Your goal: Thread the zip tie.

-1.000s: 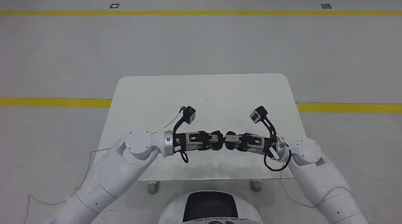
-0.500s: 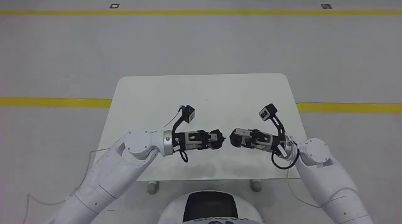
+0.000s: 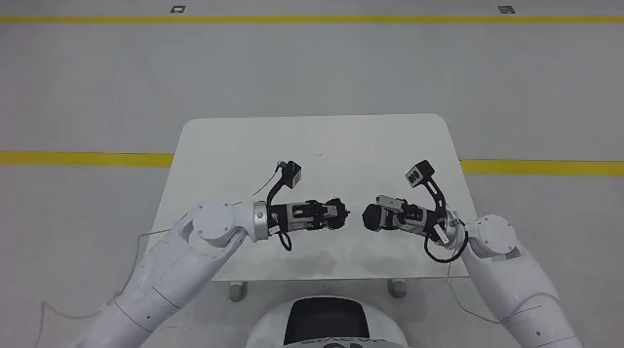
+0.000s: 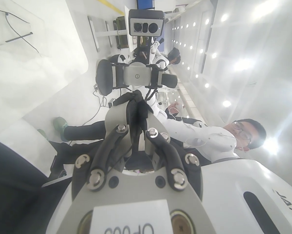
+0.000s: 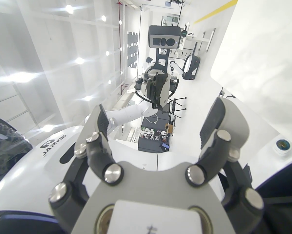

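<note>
Over the near part of the white table [image 3: 312, 143] my two grippers face each other with a small gap between them. My left gripper [image 3: 339, 212] is shut; in its wrist view [image 4: 136, 103] a short black piece, seemingly the zip tie [image 4: 132, 98], sticks out past its tips. The right wrist view shows the left gripper [image 5: 155, 91] farther off, with a dark strip pinched between its pads. My right gripper [image 3: 370, 217] stands open with nothing between its fingers [image 5: 101, 120]. From the left wrist view the right gripper [image 4: 136, 76] shows with its jaws spread wide.
Both arms hover above the table's near edge [image 3: 322, 275]. The table top stretches bare toward the far side. Beyond the table lies open floor with a yellow line [image 3: 88, 159].
One second ago the two grippers met tip to tip. The right gripper has since drawn back to the right and stands open, leaving a gap. The left gripper has hardly moved.
</note>
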`<action>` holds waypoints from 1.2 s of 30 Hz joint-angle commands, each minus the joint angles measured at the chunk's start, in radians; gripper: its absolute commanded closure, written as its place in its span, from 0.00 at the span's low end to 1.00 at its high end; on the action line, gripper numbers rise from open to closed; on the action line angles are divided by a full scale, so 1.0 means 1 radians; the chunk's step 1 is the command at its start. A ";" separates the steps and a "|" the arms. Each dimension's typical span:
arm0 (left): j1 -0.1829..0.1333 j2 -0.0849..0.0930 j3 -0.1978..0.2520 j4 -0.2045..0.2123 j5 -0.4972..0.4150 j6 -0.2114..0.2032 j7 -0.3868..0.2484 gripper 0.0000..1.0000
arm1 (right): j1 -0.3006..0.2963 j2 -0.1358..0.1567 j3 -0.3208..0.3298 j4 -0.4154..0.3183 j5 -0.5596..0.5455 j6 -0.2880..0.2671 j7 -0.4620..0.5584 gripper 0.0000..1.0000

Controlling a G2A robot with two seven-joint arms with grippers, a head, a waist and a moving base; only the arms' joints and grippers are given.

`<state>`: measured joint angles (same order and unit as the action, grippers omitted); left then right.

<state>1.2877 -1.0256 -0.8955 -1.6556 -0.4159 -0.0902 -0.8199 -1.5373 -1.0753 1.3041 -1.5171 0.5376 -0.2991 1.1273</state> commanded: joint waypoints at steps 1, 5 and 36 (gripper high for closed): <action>0.003 0.003 -0.005 -0.008 0.031 -0.003 0.000 1.00 | 0.005 0.003 0.006 -0.011 -0.058 -0.001 -0.020 0.00; 0.006 0.011 -0.023 -0.018 0.055 -0.015 -0.019 1.00 | 0.019 0.016 0.044 -0.016 -0.160 0.008 -0.025 0.00; 0.035 0.022 -0.085 -0.011 -0.046 -0.101 -0.005 1.00 | 0.159 0.053 -0.007 -0.097 -0.955 0.234 -0.094 0.00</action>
<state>1.3214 -1.0047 -0.9799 -1.6650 -0.4657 -0.1894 -0.8212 -1.3807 -1.0232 1.3037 -1.6086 -0.3942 -0.0768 1.0294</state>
